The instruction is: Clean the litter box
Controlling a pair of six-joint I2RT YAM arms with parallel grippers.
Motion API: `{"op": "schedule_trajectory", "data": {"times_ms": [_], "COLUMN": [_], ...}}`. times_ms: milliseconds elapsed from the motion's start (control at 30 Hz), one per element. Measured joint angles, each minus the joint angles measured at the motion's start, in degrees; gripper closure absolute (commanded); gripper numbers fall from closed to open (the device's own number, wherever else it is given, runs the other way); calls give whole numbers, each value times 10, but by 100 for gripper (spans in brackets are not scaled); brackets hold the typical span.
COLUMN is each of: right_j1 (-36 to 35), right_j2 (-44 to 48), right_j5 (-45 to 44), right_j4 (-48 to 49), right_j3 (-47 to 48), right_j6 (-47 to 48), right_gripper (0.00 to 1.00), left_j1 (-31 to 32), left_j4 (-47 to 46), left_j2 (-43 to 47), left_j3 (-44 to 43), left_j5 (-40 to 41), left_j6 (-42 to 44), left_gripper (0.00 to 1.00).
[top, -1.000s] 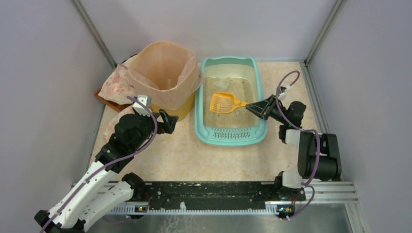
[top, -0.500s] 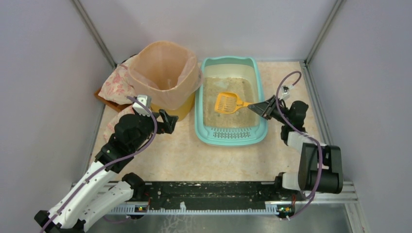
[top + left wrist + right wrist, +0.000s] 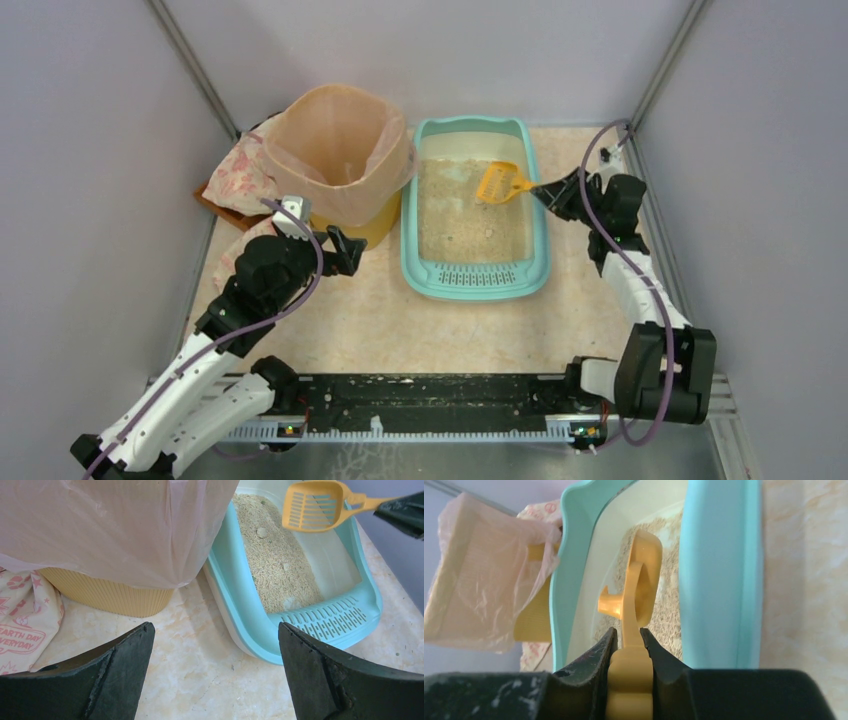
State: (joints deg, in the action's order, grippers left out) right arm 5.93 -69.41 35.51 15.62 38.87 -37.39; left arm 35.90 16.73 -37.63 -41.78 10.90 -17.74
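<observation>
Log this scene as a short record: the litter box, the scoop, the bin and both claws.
litter box: teal tray, slotted grille at the near end
litter: beige, sandy, a few pale lumps
scoop: yellow, slotted, over the box's far right part
right claw: shut on the scoop's handle
left claw: open, empty, near the bin's base
yellow bin: peach bag liner, left of the litter box
</observation>
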Motion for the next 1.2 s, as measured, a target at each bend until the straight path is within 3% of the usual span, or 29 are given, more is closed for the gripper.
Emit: {"op": "schedule_trajectory", "data": {"times_ms": [233,667,933,1200], "right_j1": [-74,-125,-140,-141], "right_j2": [-13,-129,-198,-278], "right_j5": [-153,-262,-289,-259], "right_j4": [-165,-352,-380,-351], "right_j3": [142,264,341,374], "right_j6": [53,113,129,119], "right_gripper": [100,100,100,100], "left_j1": [0,0,0,0], "left_j4": [0,0,0,5], "left_j2": [7,10,12,22], "left_j3": [0,0,0,0], "left_j5": [0,0,5,27], "left_j6": [0,0,0,1], "left_gripper": [1,1,1,1]}}
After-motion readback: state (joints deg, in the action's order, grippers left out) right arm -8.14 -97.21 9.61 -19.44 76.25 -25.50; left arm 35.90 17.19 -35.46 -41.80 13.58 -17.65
